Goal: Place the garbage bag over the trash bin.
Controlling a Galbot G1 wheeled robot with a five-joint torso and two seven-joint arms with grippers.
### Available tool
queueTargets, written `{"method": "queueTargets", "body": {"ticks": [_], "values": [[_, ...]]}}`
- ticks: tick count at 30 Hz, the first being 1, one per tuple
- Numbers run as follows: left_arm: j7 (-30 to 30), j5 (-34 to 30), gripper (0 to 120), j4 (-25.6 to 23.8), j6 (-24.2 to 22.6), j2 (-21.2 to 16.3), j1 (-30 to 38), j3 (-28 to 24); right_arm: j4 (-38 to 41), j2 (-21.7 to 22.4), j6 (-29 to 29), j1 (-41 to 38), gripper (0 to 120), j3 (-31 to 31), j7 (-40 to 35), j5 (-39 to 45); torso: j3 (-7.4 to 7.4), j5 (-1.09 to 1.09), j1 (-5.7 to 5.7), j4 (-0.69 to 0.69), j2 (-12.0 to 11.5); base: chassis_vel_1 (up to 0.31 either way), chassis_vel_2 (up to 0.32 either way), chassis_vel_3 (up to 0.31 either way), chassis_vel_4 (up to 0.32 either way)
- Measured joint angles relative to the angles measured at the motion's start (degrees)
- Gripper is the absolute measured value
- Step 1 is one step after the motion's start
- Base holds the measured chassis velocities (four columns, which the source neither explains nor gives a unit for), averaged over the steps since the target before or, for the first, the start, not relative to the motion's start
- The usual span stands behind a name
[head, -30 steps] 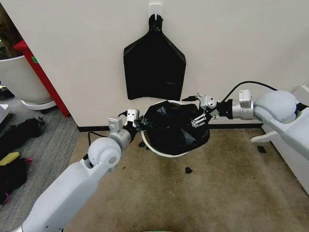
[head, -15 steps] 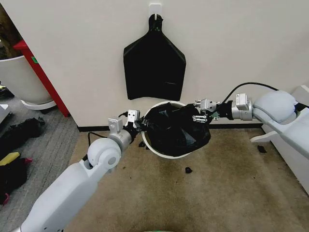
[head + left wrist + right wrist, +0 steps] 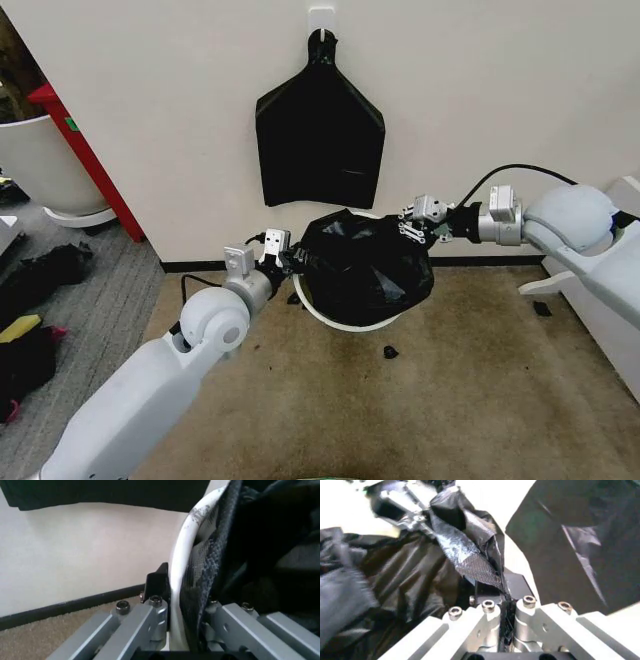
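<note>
The trash bin (image 3: pixel 340 322) is a cream-white bucket on the carpet near the wall, with its near rim showing. The glossy black garbage bag (image 3: pixel 365 265) bulges out of it and covers most of the opening. My left gripper (image 3: pixel 290 262) is at the bin's left side. In the left wrist view its fingers (image 3: pixel 150 624) stand on either side of the white rim (image 3: pixel 181 566), clamped on the rim and on the bag's film (image 3: pixel 205 566). My right gripper (image 3: pixel 410 228) is at the far right rim, shut on a stretched strip of the bag (image 3: pixel 467 560).
A flat bunch of black bags (image 3: pixel 320 130) hangs from a wall hook just above the bin. A large white planter (image 3: pixel 40 160) and a red board (image 3: pixel 85 150) stand at the left. Black scraps (image 3: pixel 390 351) lie on the carpet, and white furniture (image 3: pixel 615 300) is at the right.
My right gripper closed on the bag's edge at the far right rim. The left gripper stayed on the rim.
</note>
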State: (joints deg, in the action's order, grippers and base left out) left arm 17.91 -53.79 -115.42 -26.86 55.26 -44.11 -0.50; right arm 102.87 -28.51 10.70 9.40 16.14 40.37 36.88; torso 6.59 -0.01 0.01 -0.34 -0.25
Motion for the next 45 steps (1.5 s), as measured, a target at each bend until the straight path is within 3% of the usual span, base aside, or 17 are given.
{"method": "queueTargets", "body": {"ticks": [6, 20, 32, 45], "values": [[-2.0, 1.7, 4, -0.7, -0.1, -0.8, -1.2, 0.1, -2.4, -0.7, 1.0, -1.5, 0, 0.3, 0.0, 1.4, 0.0, 0.01, 0.0, 0.0, 0.0, 0.0, 0.0, 0.0, 0.0], [-11.8, 7.0, 4, -2.9, 0.5, -2.0, -4.4, 3.1, -11.6, -6.6, 1.2, -9.4, 0, 7.7, 4.2, -0.4, 0.0, 0.01, 0.0, -0.01, 0.0, 0.0, 0.0, 0.0, 0.0], [-16.6, 12.2, 4, -3.6, 5.1, -2.0, -6.8, 4.8, -22.6, -12.2, -2.5, -17.1, 0, 14.1, 20.7, -6.2, 0.0, 0.01, 0.0, 0.0, 0.0, 0.0, 0.0, 0.0, 0.0], [-17.3, 12.7, 4, -3.7, 7.1, -1.6, -6.8, 4.9, -28.1, -13.4, -8.4, -17.2, 0, 15.2, 27.3, -8.4, 0.0, 0.02, 0.0, 0.0, 0.0, 0.0, 0.0, 0.0, 0.0]]}}
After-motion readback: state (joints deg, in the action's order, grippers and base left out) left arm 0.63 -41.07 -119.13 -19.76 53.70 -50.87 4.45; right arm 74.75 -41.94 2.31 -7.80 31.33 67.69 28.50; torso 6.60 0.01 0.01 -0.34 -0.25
